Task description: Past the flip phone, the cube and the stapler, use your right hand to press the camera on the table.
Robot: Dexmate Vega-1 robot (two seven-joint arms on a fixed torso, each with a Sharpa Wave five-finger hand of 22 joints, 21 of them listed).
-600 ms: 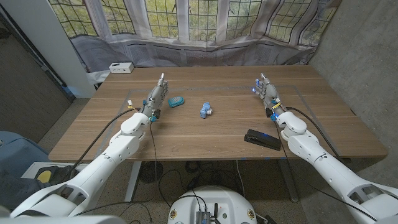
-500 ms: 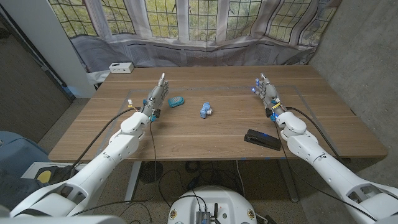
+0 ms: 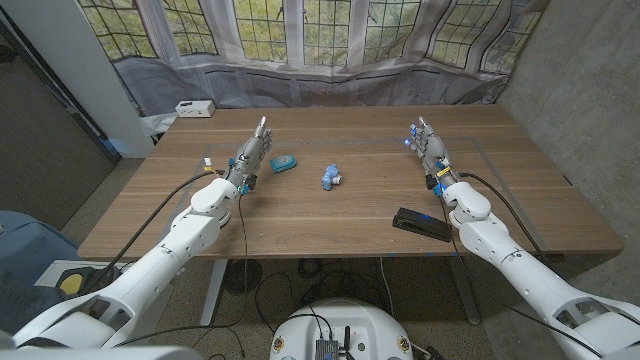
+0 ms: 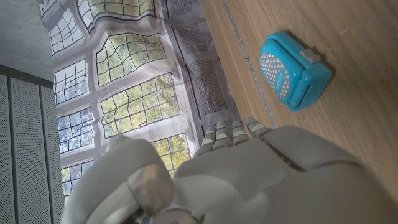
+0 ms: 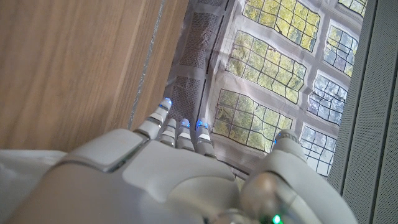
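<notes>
In the head view, the right hand (image 3: 428, 146) is standing at the far right of the wooden table (image 3: 300, 215), fingers stretched forward and together, holding nothing. The small blue-and-white thing near the table's middle, which I am taking for the toy camera (image 3: 331, 178), is lying well to that hand's left and a little nearer the robot, so the coming reach is looking like a sideways sweep inward rather than a push ahead; the camera's long axis is too small to tell. The left hand (image 3: 252, 155) is waiting at the far left, fingers likewise straight and empty, with the teal flip phone (image 3: 283, 162) just beside its fingertips; both hands are looking about equally far from the camera, though the task is asking for the right one. The black stapler (image 3: 421, 225) is lying near the front edge, beside the right forearm and apart from the camera, and a cube is not something I can make out. In the left wrist view, the left hand's fingers (image 4: 231, 132) are lying extended and close together, gripping nothing, with the flip phone (image 4: 293, 70) apart from them on the wood. In the right wrist view, the right hand's fingertips (image 5: 180, 127) are pointing toward the window curtain (image 5: 196, 68), empty, over bare tabletop.
</notes>
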